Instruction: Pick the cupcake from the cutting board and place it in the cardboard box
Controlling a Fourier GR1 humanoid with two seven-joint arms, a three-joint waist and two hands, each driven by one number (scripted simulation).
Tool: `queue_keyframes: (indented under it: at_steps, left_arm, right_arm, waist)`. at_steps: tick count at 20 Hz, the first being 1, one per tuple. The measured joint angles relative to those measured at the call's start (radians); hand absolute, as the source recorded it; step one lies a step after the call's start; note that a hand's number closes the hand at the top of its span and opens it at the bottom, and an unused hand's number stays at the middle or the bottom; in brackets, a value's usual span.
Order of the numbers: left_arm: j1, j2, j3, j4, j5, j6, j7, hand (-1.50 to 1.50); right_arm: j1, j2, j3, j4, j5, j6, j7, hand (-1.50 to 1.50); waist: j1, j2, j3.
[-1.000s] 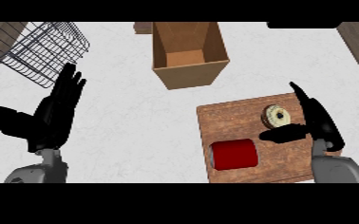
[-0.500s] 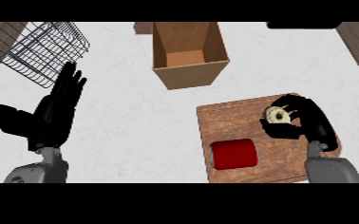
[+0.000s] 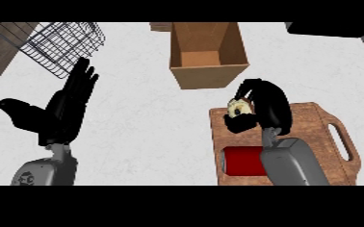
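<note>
Open brown cardboard box [image 3: 206,53] at the worktop's far edge; brown wooden cutting board [image 3: 313,125] toward the near right corner; left hand [image 3: 68,106] spread, resting at left; right hand [image 3: 266,108] curled round the small pale frosted cupcake [image 3: 238,107] over the board's far left corner; probably light, soft, easily squashed; best held by the sides.

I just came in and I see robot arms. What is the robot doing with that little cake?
The robot's right hand has its fingers curled round the cupcake, holding it at the cutting board's edge nearest the open cardboard box. The cupcake is not in the box yet. A red can sits on the board too. The left hand rests open at the left, near a wire basket.
</note>
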Motion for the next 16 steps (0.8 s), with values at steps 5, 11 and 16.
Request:
queue_keyframes:
  at_steps: [5,11,16]
  left_arm:
    - [-0.037,-0.012,-0.049,0.007,-0.005,-0.027,0.005,0.00]
    - [-0.079,-0.029,-0.089,0.032,-0.013,-0.041,0.014,0.00]
    - [-0.100,-0.039,-0.101,0.045,-0.017,-0.041,0.020,0.00]
  right_arm:
    - [-0.202,0.054,0.191,0.090,0.101,0.029,0.094,1.50]
    - [-0.461,0.072,0.336,0.205,0.111,0.055,0.234,1.50]
    - [-0.647,0.073,0.357,0.265,0.092,-0.009,0.341,1.50]
  waist:
    - [0.110,0.014,-0.004]
    - [0.165,0.020,-0.003]
    - [0.179,0.017,-0.001]
